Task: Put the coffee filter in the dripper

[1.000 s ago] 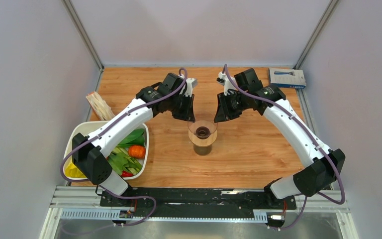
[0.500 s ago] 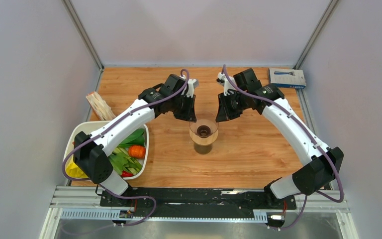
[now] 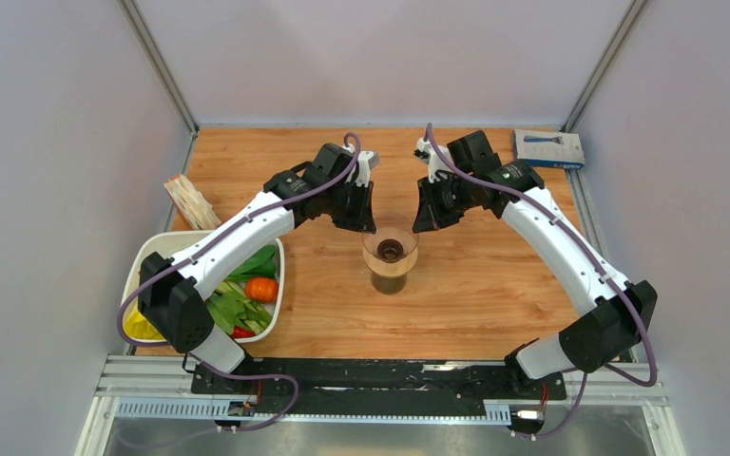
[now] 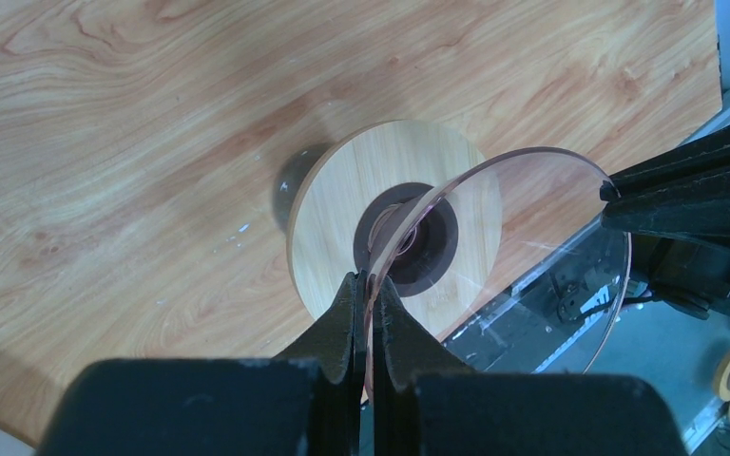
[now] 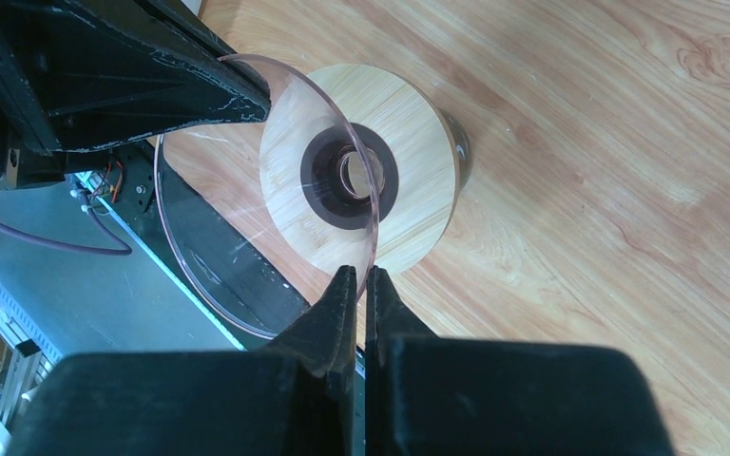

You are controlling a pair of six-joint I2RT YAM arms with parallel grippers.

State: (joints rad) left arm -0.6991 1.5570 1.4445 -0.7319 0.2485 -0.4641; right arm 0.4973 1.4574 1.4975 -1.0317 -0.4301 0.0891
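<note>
1. Two grippers, both mine: my left gripper (image 4: 367, 280) is pinched narrow on the clear rim of the dripper (image 3: 389, 249) at its left side, and my right gripper (image 5: 359, 275) is pinched on the rim opposite.
2. One dripper: a smooth clear funnel over a round tan wood-grain ring with a dark centre hole.
3. One brown-tinted glass cup (image 3: 387, 282) directly beneath the dripper, bearing it.
4. One white tray (image 3: 143, 261) of green, orange and red vegetables (image 3: 247, 285), well left of the dripper.
5. One tan-and-white packet (image 3: 190, 201), left of the dripper.
6. One flat blue box (image 3: 548, 149), far right of and behind the dripper.
</note>
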